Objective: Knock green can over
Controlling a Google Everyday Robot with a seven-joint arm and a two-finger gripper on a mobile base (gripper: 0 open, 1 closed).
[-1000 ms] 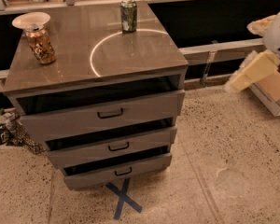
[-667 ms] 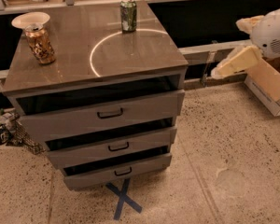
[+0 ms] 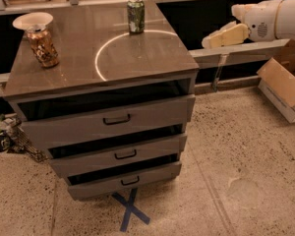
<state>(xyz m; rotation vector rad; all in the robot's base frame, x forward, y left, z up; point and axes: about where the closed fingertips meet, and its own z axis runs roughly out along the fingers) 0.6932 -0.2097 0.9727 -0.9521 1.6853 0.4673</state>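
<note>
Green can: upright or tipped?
Upright: the green can stands on its base at the rear of the cabinet top; the gripper hangs right of it, apart.

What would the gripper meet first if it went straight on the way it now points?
The gripper, right of the cabinet, points left and slightly down. It would probably meet the cabinet's top first, nearer the camera than the green can, though depth is unclear.
</note>
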